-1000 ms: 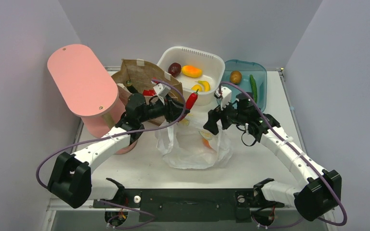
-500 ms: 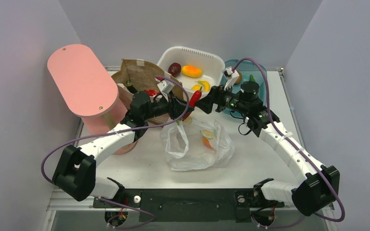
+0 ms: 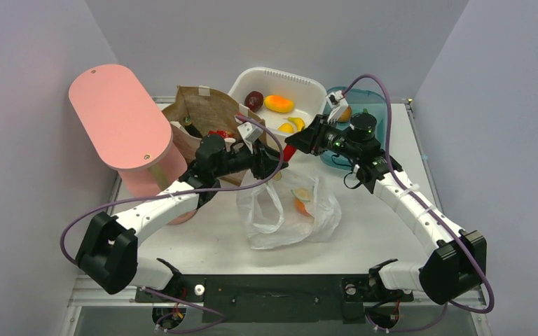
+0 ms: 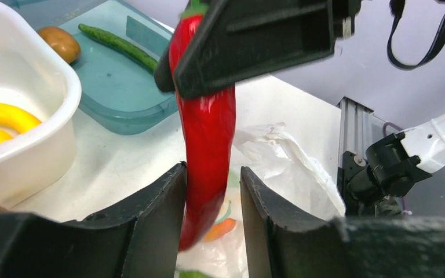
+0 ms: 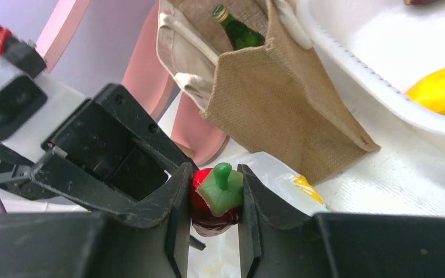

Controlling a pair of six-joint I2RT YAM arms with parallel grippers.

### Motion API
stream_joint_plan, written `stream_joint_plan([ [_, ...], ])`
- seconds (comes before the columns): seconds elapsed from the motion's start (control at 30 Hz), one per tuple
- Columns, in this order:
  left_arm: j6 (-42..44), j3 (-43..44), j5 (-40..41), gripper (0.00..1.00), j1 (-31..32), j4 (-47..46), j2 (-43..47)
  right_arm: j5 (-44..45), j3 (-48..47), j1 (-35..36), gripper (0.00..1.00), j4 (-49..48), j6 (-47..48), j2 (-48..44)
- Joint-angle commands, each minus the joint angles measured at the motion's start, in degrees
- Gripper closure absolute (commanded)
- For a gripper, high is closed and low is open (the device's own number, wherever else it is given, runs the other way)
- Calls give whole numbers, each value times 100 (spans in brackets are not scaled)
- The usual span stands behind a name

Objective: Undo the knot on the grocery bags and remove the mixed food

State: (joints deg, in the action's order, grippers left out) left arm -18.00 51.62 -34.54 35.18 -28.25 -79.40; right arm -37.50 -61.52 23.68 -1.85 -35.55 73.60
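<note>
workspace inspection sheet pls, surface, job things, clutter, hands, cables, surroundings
surface: white table, no spills seen
job's things: plastic bag lying crumpled mid-table, orange item showing through; red pepper held in the air between both hands
clutter: brown bag holding green bottle; white tub with yellow fruit; teal tray with cucumber and brown fruit; pink stand
hands: right hand shut on pepper's stem end; left hand flanks its lower end, grip unclear
cables: purple cables loop freely off both arms
surroundings: plain grey walls
</note>
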Motion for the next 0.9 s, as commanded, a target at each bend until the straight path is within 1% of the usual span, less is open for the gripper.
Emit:
stream_joint_plan([
  [0.0, 757, 213, -184, 62, -20, 780, 333, -70, -297, -269, 100, -342, -118, -179],
  [0.1, 1362, 100, -363, 60, 54, 1189, 526, -178, -311, -360, 100, -188, -29, -281],
  [0.13, 1732, 41, -343, 60, 79, 1423, 604, -278, -335, -398, 100, -115, -28, -296],
  [0.2, 2168, -32, 73, 57, 228, 1781, 681, -465, -392, -464, 100, -26, -65, -343],
  [0.23, 2230, -70, 322, 57, 249, 1861, 702, -537, -425, -497, 100, 9, -79, -368],
  [0.3, 2359, -131, 542, 56, 268, 1968, 723, -826, -576, -538, 100, 220, -45, -398],
  [0.37, 2427, -142, 661, 56, 263, 2075, 682, -1059, -892, -560, 100, 790, 420, -408],
  [0.43, 2473, -152, 725, 56, 256, 2142, 611, -1212, -1082, -617, 100, 1629, 812, -417],
  [0.53, 2575, -183, 838, 56, 250, 2205, 539, -1236, -1197, -828, 100, 1870, 872, -494],
  [0.6, 2615, -201, 897, 56, 228, 2229, 505, -1075, -1331, -1117, 100, 1887, 863, -485],
  [0.67, 2635, -200, 928, 56, 229, 2235, 492, -747, -1507, -1605, 100, 1886, 895, -373],
  [0.73, 2690, -195, 867, 56, 245, 2229, 492, -188, -1660, -1960, 100, 1987, 1043, -181],
  [0.8, 2791, -188, 813, 56, 275, 2205, 475, 386, -1796, -2142, 100, 2188, 1405, 39],
  [0.83, 2878, -183, 793, 56, 302, 2200, 459, 779, -1886, -2167, 100, 2338, 1763, 119],
  [0.87, 2919, -185, 763, 56, 317, 2205, 451, 933, -1910, -2197, 100, 2382, 1916, 260],
])
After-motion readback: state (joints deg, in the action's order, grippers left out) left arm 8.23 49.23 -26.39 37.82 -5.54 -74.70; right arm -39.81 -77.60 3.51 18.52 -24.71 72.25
